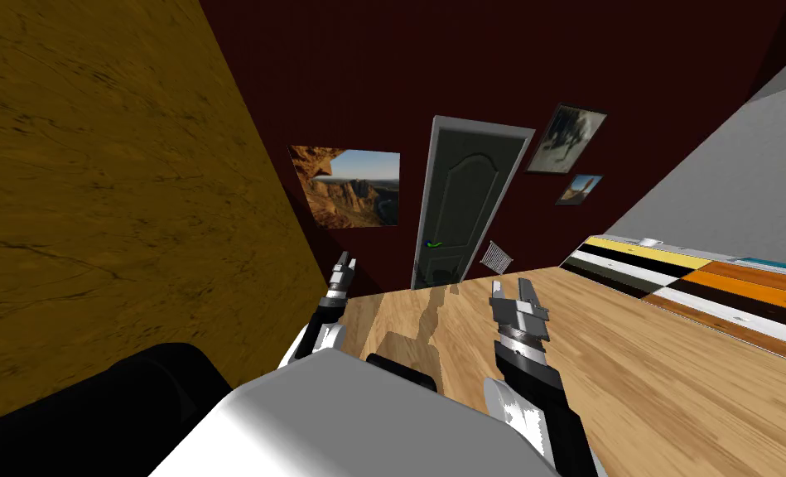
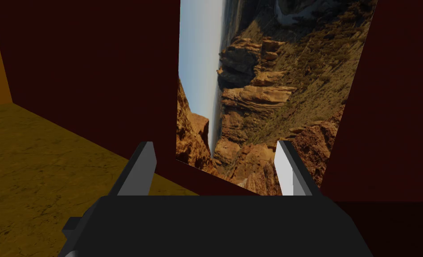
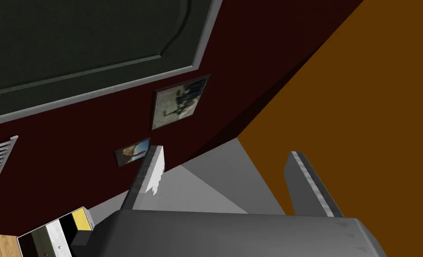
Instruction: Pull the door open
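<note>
**Zero progress on the pull: door (image 1: pixel 464 199) well ahead, untouched**

At far left, an ochre wall (image 1: pixel 93 182) ran close beside us. Our left claw (image 1: pixel 347 265) was released and held nothing, aimed at a canyon picture (image 1: pixel 351 189) on the dark red wall (image 1: pixel 325 74). Right of that picture stood the dark grey door, which looked shut in its pale frame, with its small green handle (image 1: pixel 434 244) low on its left edge. A slatted vent (image 1: pixel 496 257) sat just beside the door near the floor. Our right claw (image 1: pixel 513 291) was also released and empty, well apart from the handle. Further right hung two framed pictures (image 1: pixel 566 138), and a striped unit (image 1: pixel 697 286) lined the grey wall. We judged everything was left to do: approach, grasp the handle, pull. Only wooden floor (image 1: pixel 631 373) lay between us and the door, and the striped unit stood off to one side.
</note>
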